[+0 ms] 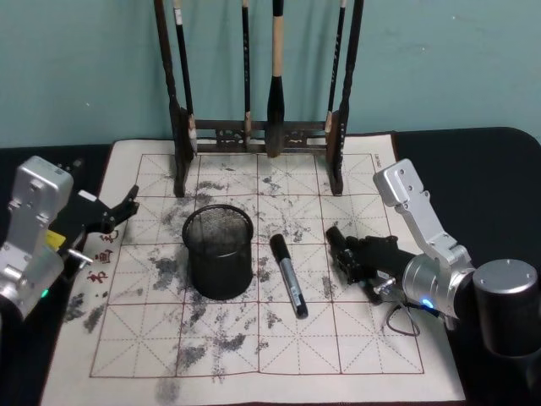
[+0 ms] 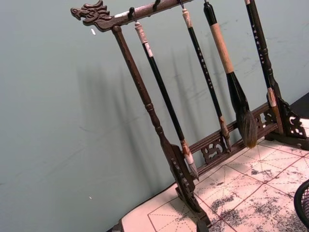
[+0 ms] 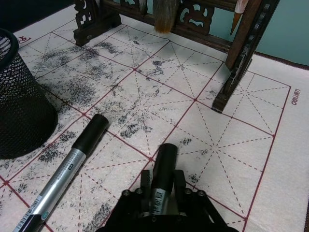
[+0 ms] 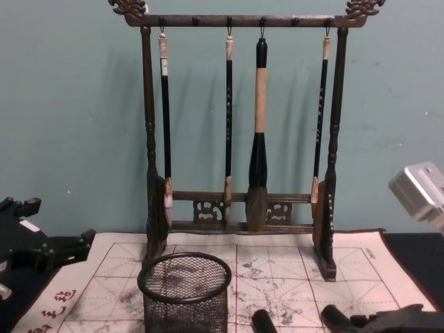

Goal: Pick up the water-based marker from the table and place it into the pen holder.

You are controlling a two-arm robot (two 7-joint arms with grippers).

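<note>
Black mesh pen holder [image 1: 218, 254], marker [image 1: 288, 276] lying just beside on mat [image 1: 380, 338]; right gripper [image 1: 345, 254], fingers clamped on second marker [image 3: 164, 162]; left gripper [image 1: 118, 213], fingers spread, empty.

Brush rack [image 1: 220, 128]: top cut off by the head view's edge. Marker [image 3: 67, 169]: rear end cut off in right wrist view. Pen holder [image 4: 184, 312]: base cut off in chest view.

The pen holder [image 1: 218, 262] is black metal mesh, matt, with a smooth solid rim. The marker [image 1: 289, 279] has a glossy silver-grey barrel and a matt black cap. The mat [image 1: 363, 338] looks like cream felt, fuzzy and ink-smudged. The brush rack [image 4: 148, 139] is dark carved wood with a faint sheen.
</note>
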